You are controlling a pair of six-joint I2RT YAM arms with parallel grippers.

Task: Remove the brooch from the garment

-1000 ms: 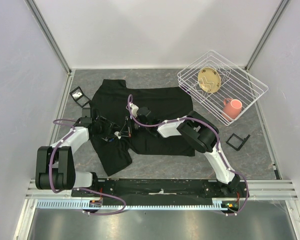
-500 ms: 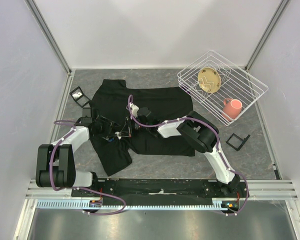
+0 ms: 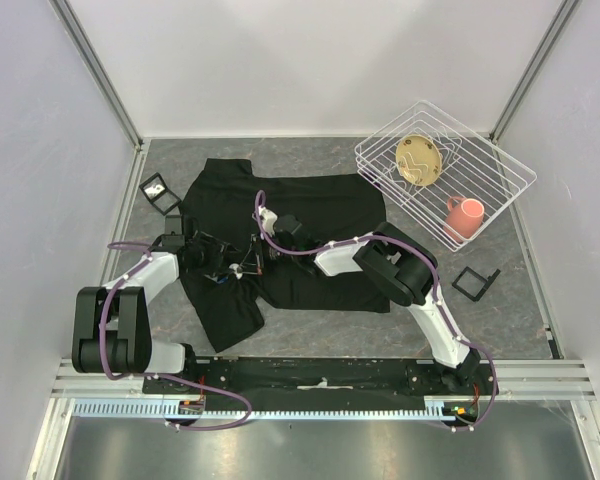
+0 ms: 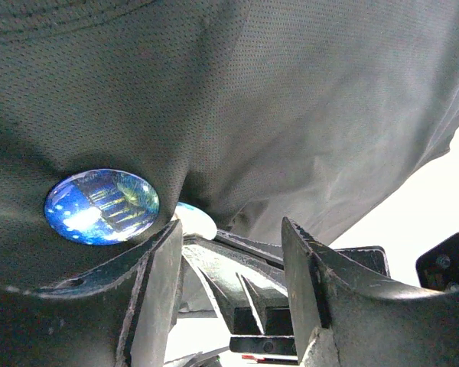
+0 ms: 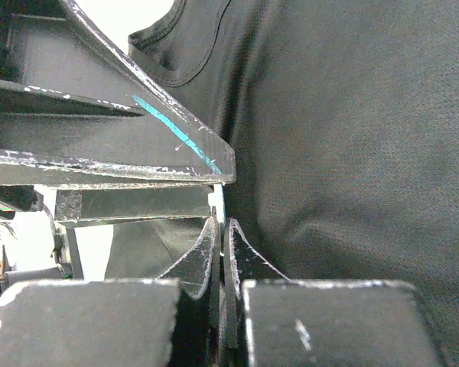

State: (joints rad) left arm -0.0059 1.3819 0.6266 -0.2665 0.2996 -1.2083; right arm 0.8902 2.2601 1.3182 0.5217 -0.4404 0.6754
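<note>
Garment: one black T-shirt point(image 3: 315, 205), spread flat on the grey bench point(image 3: 330, 330), by far the largest thing there.
Brooch: we count one, a round glossy blue dome point(image 4: 102, 206). It sits on the fabric just beside the outer face of one left finger point(image 4: 157, 283). The top view shows only a small blue patch, most likely the brooch, between the two claws on the shirt's left half.
Pale disc: one small whitish round point(image 4: 196, 219) shows just beside the brooch, at the right claw's fingertips. We cannot tell whether it belongs to the brooch.
Left claw: point(image 4: 229, 223) is spread wide, with hanging cloth above the gap and nothing gripped.
Right claw: point(image 5: 218, 229) has its fingers pressed almost together, a thin pale sliver between the tips. We cannot tell what that sliver is.
How the brooch should handle: we judge it light, hard and slippery on its domed face. The rim looks like the better place to pinch, from the sides and low against the cloth.
How the garment should handle: it is soft and limp, so we expect it to tent up with the brooch. It probably wants holding down close beside the fastening.
Other things, counted: one white wire basket point(image 3: 510, 168) at the far right, holding one pink mug point(image 3: 466, 215) and one tan dish point(image 3: 419, 160); two small black square frames point(image 3: 155, 190) point(image 3: 475, 282), one on each side of the shirt.
</note>
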